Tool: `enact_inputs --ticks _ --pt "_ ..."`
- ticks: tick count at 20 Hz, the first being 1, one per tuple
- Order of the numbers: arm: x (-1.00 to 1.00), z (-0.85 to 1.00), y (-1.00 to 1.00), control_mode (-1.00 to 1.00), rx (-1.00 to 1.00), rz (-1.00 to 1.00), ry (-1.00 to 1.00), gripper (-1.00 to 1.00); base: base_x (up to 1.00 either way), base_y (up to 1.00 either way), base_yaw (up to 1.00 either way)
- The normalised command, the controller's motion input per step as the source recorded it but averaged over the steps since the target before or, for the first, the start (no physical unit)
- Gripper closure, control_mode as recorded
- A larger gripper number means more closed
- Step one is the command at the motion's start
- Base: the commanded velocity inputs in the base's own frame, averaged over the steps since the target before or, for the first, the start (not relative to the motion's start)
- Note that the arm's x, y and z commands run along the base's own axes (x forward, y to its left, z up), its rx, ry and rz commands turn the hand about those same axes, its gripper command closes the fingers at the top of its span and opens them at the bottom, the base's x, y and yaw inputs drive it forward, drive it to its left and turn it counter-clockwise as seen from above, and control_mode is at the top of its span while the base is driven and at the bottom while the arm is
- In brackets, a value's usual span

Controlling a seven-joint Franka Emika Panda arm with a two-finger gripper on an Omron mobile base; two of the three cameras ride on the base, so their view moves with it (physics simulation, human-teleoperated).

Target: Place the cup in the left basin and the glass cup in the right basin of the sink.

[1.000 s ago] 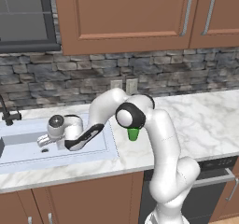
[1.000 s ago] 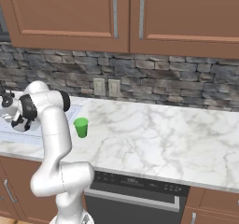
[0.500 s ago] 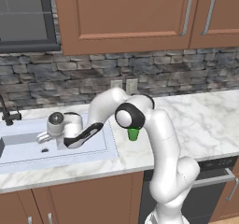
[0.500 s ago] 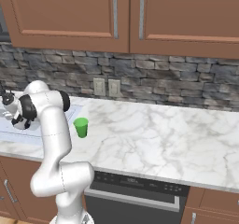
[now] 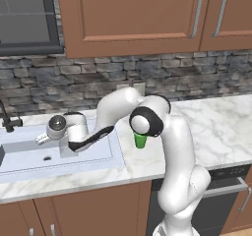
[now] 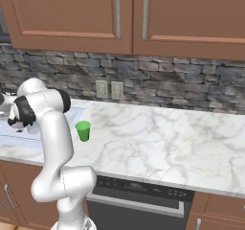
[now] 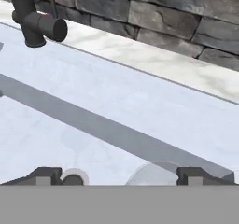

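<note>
Hand view: gripper (image 7: 119, 176) spread wide over the sink (image 7: 140, 115), the glass cup (image 7: 156, 174) between its tips (untouched); the cup (image 5: 140, 140) stands in the sink.

Left base view looking forward and down from behind arm's left, taking in sink (image 5: 59, 156), desk (image 5: 216, 127), cup (image 5: 140, 140). Right base view looking from behind arm's right, sharing same cup (image 6: 83, 130), desk (image 6: 162, 138), stone backsplash (image 6: 191, 80). Hand view sitting close and low over sink (image 7: 116, 106), facing tap (image 7: 35, 24) and backsplash (image 7: 154, 8).
</note>
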Motion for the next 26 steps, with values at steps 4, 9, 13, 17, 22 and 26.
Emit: enact_inputs --ticks 4,9,13,17,22,26 --pt "-0.28 0.59 0.0 -1.0 0.0 0.01 -0.13 -1.0 0.0 0.0 0.0" --pt "-0.32 0.42 -0.05 -1.0 0.07 0.0 -0.06 -1.0 0.0 0.0 0.0" --pt "-0.24 0.27 -0.12 -1.0 0.13 0.0 0.0 -1.0 0.0 0.0 0.0" --pt "-0.18 0.06 -0.16 -1.0 0.22 0.0 0.03 -1.0 0.0 0.0 0.0" --pt "-0.16 0.06 -0.22 -1.0 0.22 0.0 0.1 -1.0 0.0 0.0 0.0" --pt "-0.11 0.12 -0.15 -1.0 0.12 0.0 0.14 -1.0 0.0 0.0 0.0"
